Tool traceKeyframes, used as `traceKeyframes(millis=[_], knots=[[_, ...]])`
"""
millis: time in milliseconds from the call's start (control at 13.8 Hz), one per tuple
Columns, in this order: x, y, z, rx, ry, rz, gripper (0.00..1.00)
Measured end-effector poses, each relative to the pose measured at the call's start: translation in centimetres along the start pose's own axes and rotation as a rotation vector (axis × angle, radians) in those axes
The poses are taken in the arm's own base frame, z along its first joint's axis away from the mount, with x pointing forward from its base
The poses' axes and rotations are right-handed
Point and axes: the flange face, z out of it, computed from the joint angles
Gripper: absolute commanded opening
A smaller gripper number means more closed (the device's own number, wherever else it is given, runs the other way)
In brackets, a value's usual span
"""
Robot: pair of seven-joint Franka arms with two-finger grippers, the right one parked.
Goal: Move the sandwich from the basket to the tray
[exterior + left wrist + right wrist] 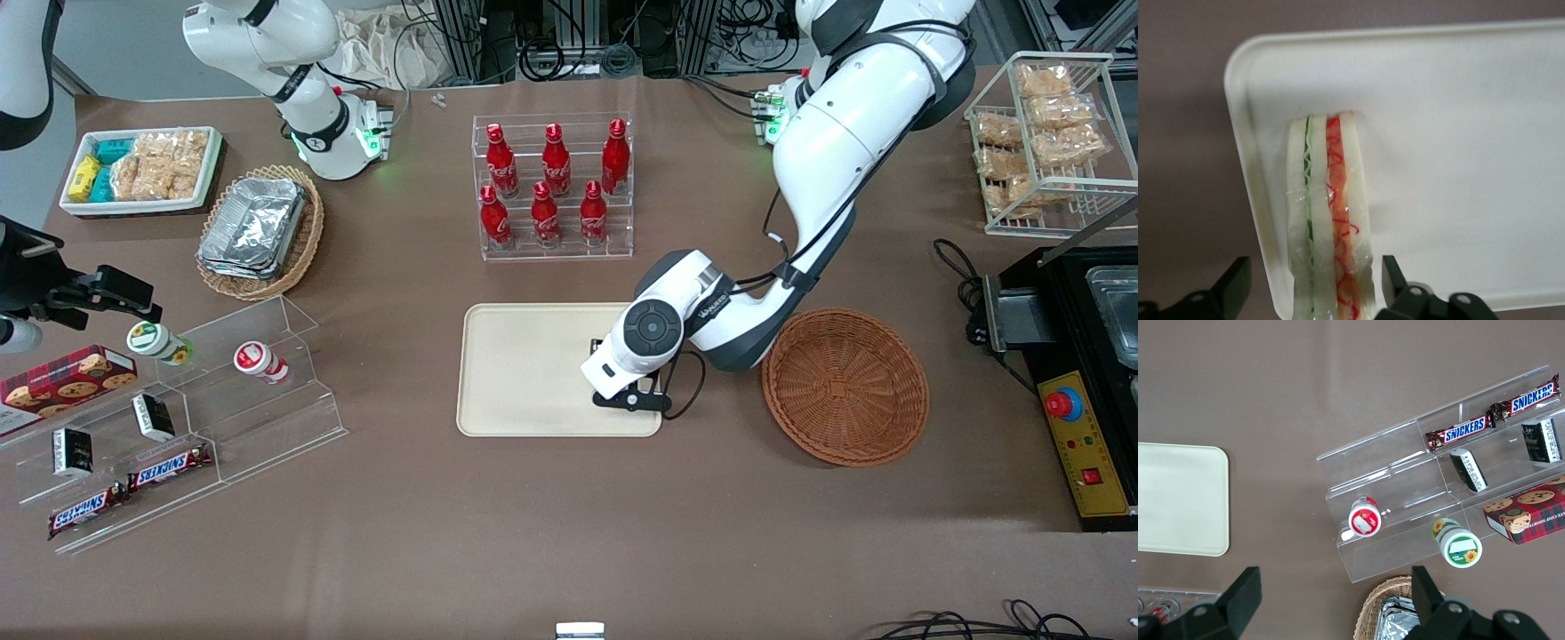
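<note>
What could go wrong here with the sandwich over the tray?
The sandwich sits on its narrow side near the tray rim, so it may tip over or land partly off the edge. The gripper fingers are spread with a gap on either side, and lifting away could snag the clear wrap.

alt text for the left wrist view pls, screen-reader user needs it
A wrapped sandwich, its green, red and orange filling layers facing the camera, sits on the cream tray near a rounded corner. The left gripper is open, one dark finger each side of the sandwich, not pressing it; brown table surrounds the tray.
</note>
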Motion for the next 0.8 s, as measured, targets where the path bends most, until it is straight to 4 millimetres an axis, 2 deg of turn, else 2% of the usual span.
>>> traceKeyframes(millis=[145, 290, 581, 798], knots=[[1.3, -1.2, -3.7, -0.022, 0.057, -0.031, 1.0], [2.4, -3.4, -8.6, -0.034, 0.122, -0.07, 1.0], [1.5, -8.6, -17.3, 0.038, 0.154, -0.144, 1.0], [1.5, -12.4, -21.5, 0.049, 0.191, -0.204, 1.0]])
